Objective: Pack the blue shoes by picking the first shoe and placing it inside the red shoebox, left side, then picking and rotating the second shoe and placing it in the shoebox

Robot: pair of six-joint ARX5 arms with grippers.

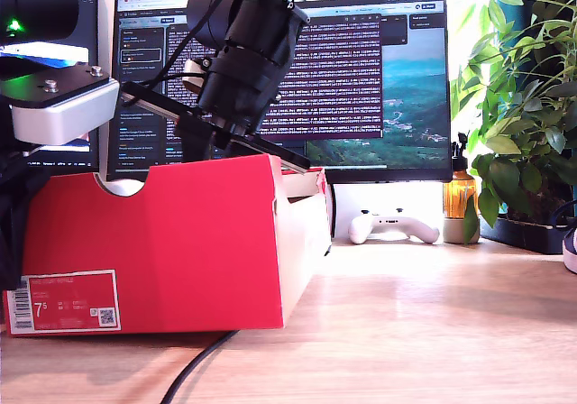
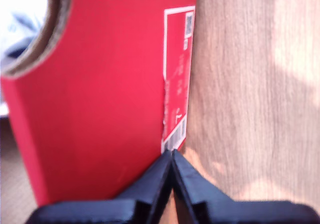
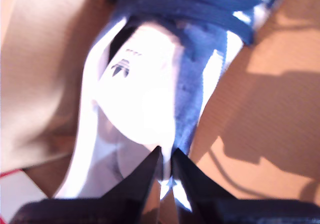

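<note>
Inside the red shoebox [image 1: 180, 242], my second end effector [image 3: 165, 156] pinches a blue shoe's [image 3: 190, 69] collar.

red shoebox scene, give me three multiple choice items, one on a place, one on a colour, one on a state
1. In the exterior view, where is the white barcode label on the bright red cardboard shoebox?
A. lower corner at that view's left
B. upper corner at that view's right
C. on the lid

2. What colour is the game controller under the monitor?
A. black
B. white
C. red

3. How does my second gripper stand?
A. wide open over bare desk
C. closed on a cable
B. nearly closed on the white tongue edge of a navy suede shoe inside the box

Answers: 1 A, the label sits low at the exterior view's left. 2 B, it is plainly white. 3 B, the second wrist view shows narrow jaws pinching the shoe over brown cardboard.
</note>
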